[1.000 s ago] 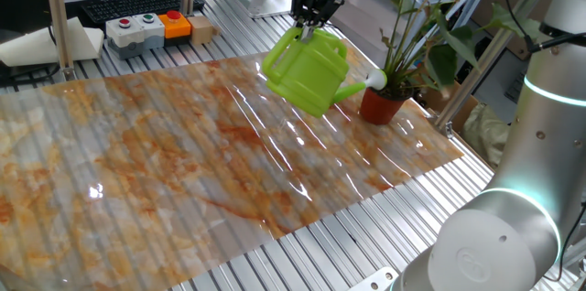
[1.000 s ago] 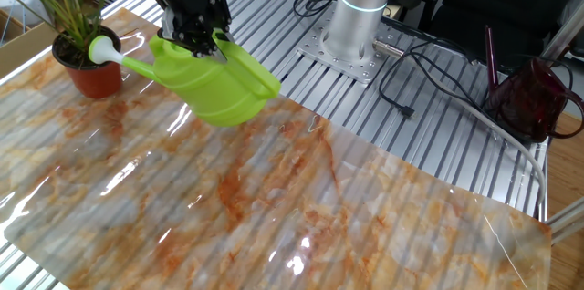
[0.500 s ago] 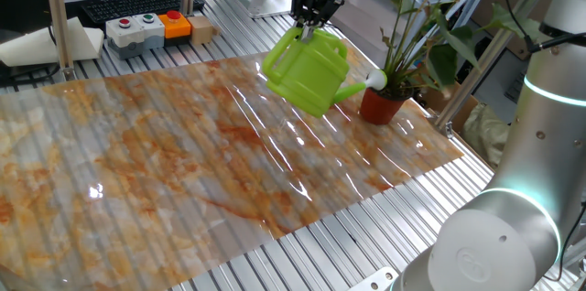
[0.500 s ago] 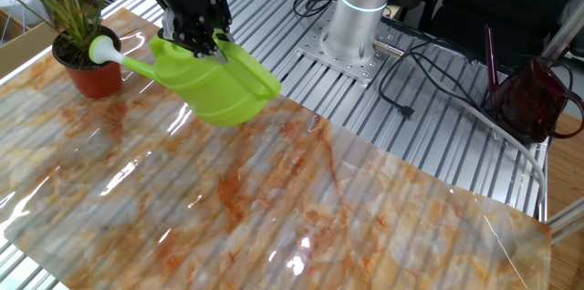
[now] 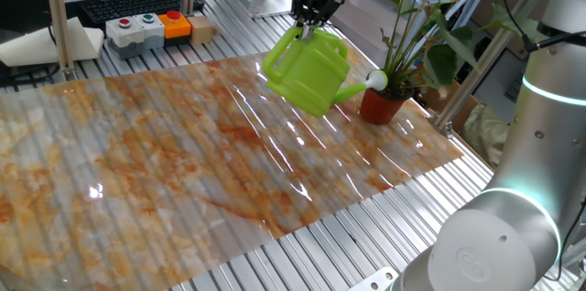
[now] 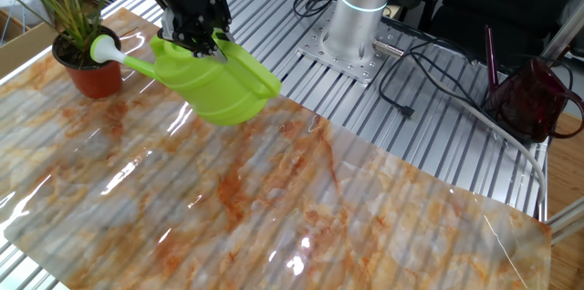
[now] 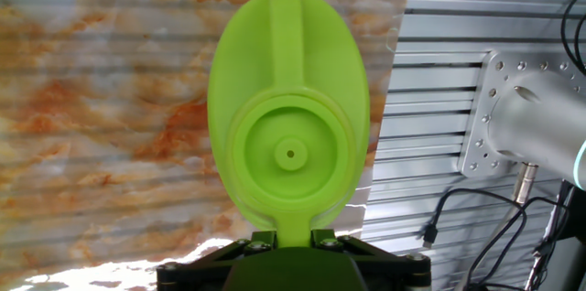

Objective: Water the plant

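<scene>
My gripper [image 5: 309,22] is shut on the handle of the lime-green watering can [image 5: 307,71] and holds it in the air, tilted. The can's spout points at the plant, and its white rose [image 5: 376,79] hangs right over the rim of the terracotta-red pot [image 5: 382,105]. The plant [image 5: 426,26] has long thin stems and large dark-green leaves. In the other fixed view the gripper [image 6: 194,42] holds the can [image 6: 216,80] with the rose [image 6: 102,49] at the pot [image 6: 88,74]. The hand view shows the can [image 7: 289,126] from above, its handle between my jaws [image 7: 293,236]. No water shows.
The marbled sheet [image 5: 183,154] covers the slatted table. A button box [image 5: 146,27] and a keyboard [image 5: 128,5] lie at the far edge. The arm's base [image 6: 360,12] stands behind the can. A dark red pitcher [image 6: 534,98] and cables lie at the right.
</scene>
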Controlling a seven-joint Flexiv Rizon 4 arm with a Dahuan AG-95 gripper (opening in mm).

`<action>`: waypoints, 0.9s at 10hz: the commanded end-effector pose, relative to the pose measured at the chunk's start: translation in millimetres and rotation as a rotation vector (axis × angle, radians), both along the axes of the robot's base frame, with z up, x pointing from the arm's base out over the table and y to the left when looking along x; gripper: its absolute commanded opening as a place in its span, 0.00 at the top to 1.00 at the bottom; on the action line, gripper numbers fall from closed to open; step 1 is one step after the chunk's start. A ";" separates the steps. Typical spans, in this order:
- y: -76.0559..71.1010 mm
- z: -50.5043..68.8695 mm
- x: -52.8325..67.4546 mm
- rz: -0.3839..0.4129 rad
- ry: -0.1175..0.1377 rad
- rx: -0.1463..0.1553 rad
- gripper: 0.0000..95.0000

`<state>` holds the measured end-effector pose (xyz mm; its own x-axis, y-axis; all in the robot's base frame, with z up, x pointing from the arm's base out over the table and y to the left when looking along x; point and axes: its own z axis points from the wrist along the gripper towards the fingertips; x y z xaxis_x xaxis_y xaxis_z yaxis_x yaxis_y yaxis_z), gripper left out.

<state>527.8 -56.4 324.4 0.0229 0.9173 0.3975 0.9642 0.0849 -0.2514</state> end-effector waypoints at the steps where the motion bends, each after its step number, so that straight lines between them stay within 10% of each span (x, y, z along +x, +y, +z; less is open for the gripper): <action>1: 0.6 0.5 -0.7 -0.001 0.001 0.000 1.00; 9: 0.3 0.3 -0.5 -0.007 0.006 0.003 1.00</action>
<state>526.9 -56.9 323.9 0.0317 0.9153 0.4015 0.9635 0.0788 -0.2557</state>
